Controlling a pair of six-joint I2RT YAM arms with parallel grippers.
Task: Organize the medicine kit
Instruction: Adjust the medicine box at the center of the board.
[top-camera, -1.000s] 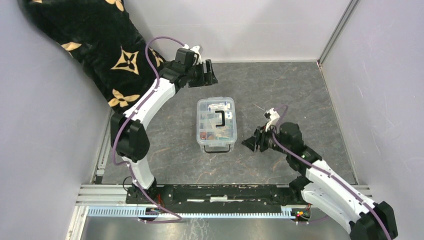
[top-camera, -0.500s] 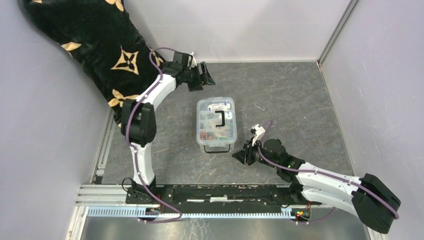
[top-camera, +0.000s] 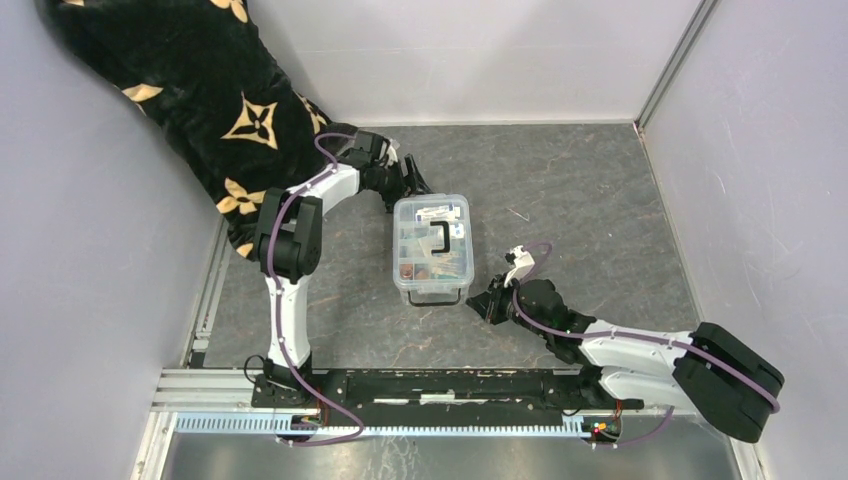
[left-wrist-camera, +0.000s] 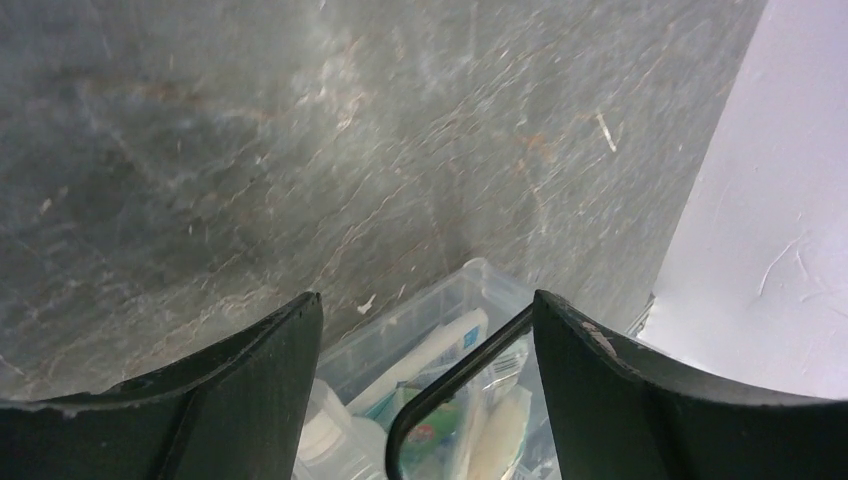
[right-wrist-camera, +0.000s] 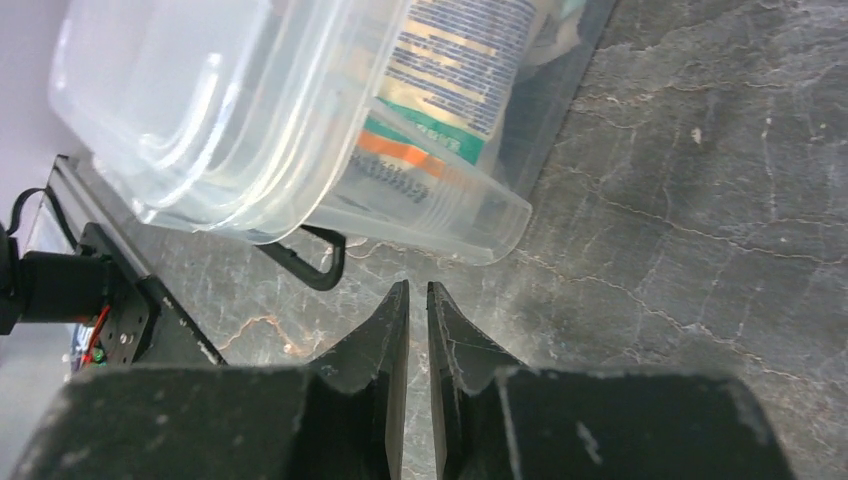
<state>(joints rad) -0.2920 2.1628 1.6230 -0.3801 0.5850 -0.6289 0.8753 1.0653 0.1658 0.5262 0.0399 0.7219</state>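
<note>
The medicine kit (top-camera: 432, 250), a small clear box full of packets, sits mid-table with its lid on and the black handle (top-camera: 441, 238) on top. My left gripper (top-camera: 407, 181) hovers at its far left corner, open, with nothing between the fingers. In the left wrist view the kit (left-wrist-camera: 455, 335) and its handle (left-wrist-camera: 452, 385) lie just below the left gripper (left-wrist-camera: 425, 300). My right gripper (top-camera: 483, 304) is low beside the kit's near right corner. The right wrist view shows the right gripper (right-wrist-camera: 416, 287) empty, with only a thin slit between its jaws, just short of the kit (right-wrist-camera: 300, 120) and its black clip (right-wrist-camera: 312, 266).
A black cloth with gold flower shapes (top-camera: 190, 90) drapes over the far left corner. Pale walls (top-camera: 770, 200) close in the table on three sides. A metal rail (top-camera: 440, 385) with both arm bases runs along the near edge.
My left gripper has come nearer and lower, toward the kit's far left corner. My right gripper has slid left toward the kit's near right corner, and its jaws have closed.
</note>
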